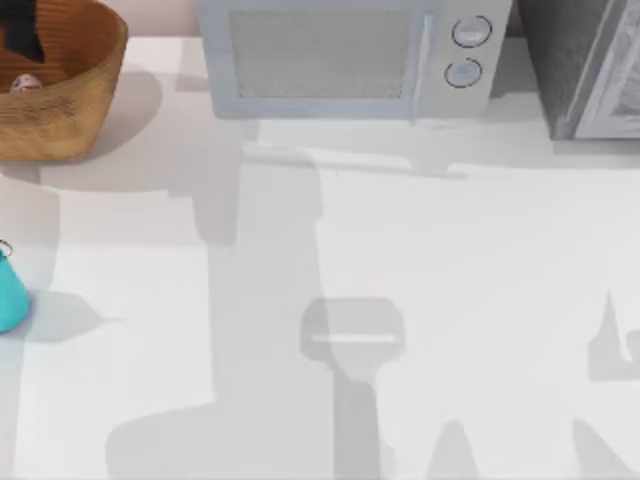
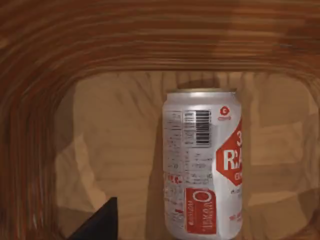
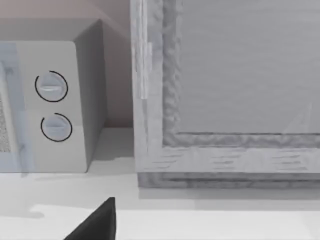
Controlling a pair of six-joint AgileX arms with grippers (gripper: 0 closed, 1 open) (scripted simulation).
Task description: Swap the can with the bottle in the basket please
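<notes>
The brown wicker basket [image 1: 85, 95] stands at the table's far left corner. Inside it the white-and-red can [image 1: 25, 83] rests on the basket floor. The left wrist view shows the can [image 2: 202, 165] close up, free of any grip, with the ribbed basket wall [image 2: 150, 35] around it. My left gripper [image 1: 20, 30] hovers over the basket's inside, open, with one dark fingertip [image 2: 100, 222] beside the can. The teal bottle [image 1: 8, 295] stands upright on the table at the left edge, in front of the basket. My right gripper is parked and open, its fingertip [image 3: 97, 222] above bare table.
A grey microwave [image 1: 345, 55] stands along the back edge, with a second grey appliance [image 1: 585, 65] to its right. The right wrist view faces the microwave's knobs [image 3: 52, 107] and that appliance's door [image 3: 240, 90]. The white tabletop [image 1: 400, 300] stretches across the middle and right.
</notes>
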